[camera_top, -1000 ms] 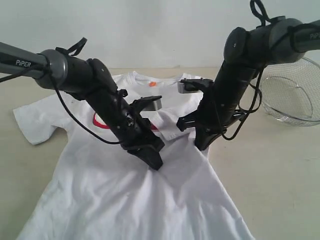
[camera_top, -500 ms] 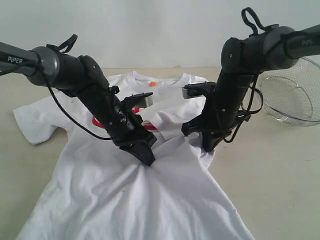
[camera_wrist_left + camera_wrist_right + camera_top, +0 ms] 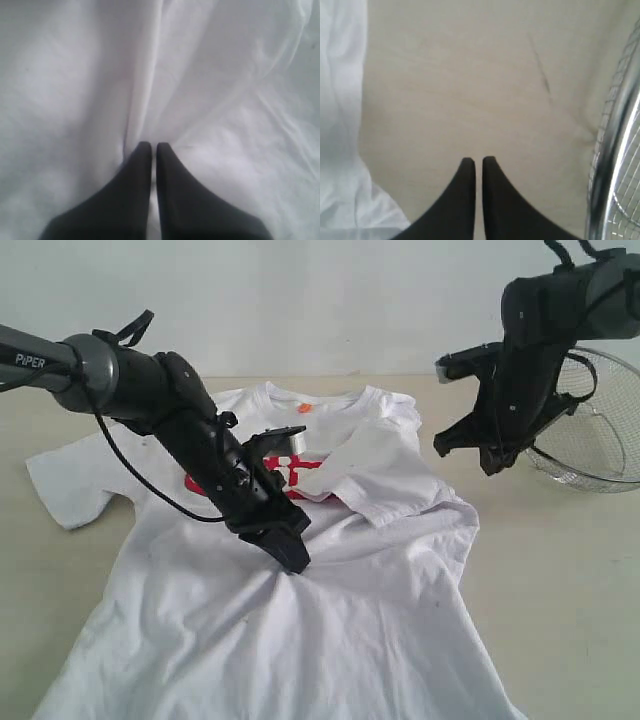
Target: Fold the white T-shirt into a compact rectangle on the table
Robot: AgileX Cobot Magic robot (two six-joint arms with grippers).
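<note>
The white T-shirt (image 3: 300, 640) lies spread on the table (image 3: 560, 570), collar and orange neck tag (image 3: 304, 408) at the far side. Its right sleeve (image 3: 385, 475) is folded inward over the chest, partly covering the red lettering (image 3: 300, 475). My left gripper (image 3: 296, 562) is shut, tips pressed down on the shirt's middle, where creases converge; the left wrist view shows the left gripper (image 3: 150, 146) on white cloth (image 3: 225, 75). My right gripper (image 3: 492, 465) is shut and empty, raised above bare table beside the shirt's edge (image 3: 340, 100).
A wire mesh basket (image 3: 590, 430) stands at the far right, close to my right arm; the right wrist view shows the basket's rim (image 3: 620, 165). The shirt's left sleeve (image 3: 70, 485) lies flat, spread out to the left. A pale wall is behind.
My right gripper has left the shirt and swung up and right toward the basket, leaving the right sleeve folded over the chest. The left gripper shifted slightly left and stays down on the cloth.
</note>
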